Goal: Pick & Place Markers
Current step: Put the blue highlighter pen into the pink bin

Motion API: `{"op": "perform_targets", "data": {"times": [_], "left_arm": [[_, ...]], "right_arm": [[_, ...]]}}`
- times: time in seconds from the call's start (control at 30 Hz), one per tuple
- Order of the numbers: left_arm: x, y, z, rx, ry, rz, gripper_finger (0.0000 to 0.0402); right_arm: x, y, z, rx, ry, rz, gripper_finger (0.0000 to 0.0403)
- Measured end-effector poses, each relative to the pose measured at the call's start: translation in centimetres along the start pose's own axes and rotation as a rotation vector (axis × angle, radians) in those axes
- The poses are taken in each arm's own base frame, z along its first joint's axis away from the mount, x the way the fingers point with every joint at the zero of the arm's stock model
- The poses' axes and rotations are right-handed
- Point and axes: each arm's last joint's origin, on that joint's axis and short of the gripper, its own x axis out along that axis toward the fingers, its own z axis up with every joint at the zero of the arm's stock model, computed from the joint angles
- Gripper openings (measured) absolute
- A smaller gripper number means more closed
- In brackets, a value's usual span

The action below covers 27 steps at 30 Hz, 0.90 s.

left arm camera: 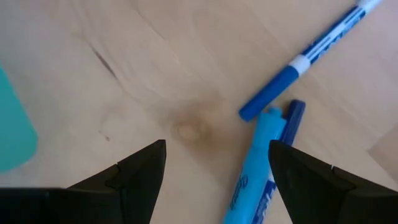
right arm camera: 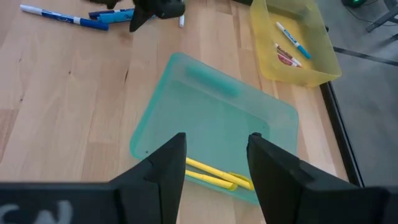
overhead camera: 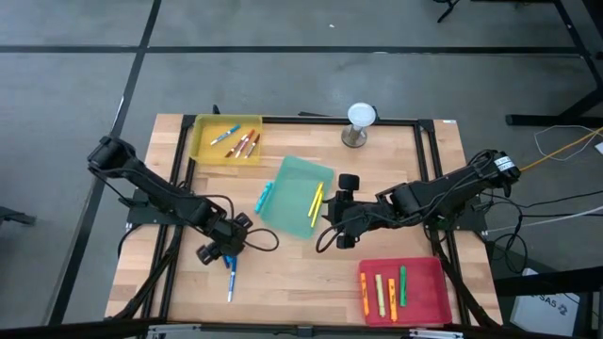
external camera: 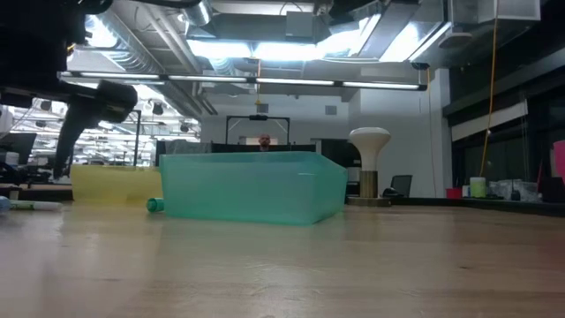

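My left gripper (left arm camera: pixel 214 180), fingers spread and empty, hovers nearest the blue markers (left arm camera: pixel 261 168) on bare table; the light-blue one's long axis runs between the fingers

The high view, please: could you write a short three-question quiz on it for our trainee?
1. True or false: the red tray holds four markers.
2. Multiple choice: what colour are the markers lying in the green tray? A blue, B yellow, C red.
3. Fill the gap: the left tool hovers open over ____ markers that lie on the bare table.

Key: 1 true; 2 B; 3 blue.
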Motion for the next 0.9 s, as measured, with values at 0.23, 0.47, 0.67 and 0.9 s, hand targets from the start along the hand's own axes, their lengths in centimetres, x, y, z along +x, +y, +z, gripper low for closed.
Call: {"op": "perform_targets", "data": {"times": [0.23,0.47,0.67,0.9], "left_arm": [[1.9,0.1,0.0,-0.037,0.094,-0.034,0.0278],[1.7,0.3,0.5,-0.048,0.095,-0.012,0.0278],[1.3,0.6,1.2,-0.009,0.078,0.023,0.0278],[1.3,0.6,1.2,0.011,0.077,0.017,0.0278]], "right_arm": [[0.0,0.0,0.0,0.003,0.000,0.000,0.0168],[0.0,0.0,0.0,0.001,0.000,0.001,0.0168],[0.0,0.0,0.0,0.000,0.000,0.000,0.0168],[0.0,0.0,0.0,0.002,0.000,0.001,0.0168]]}}
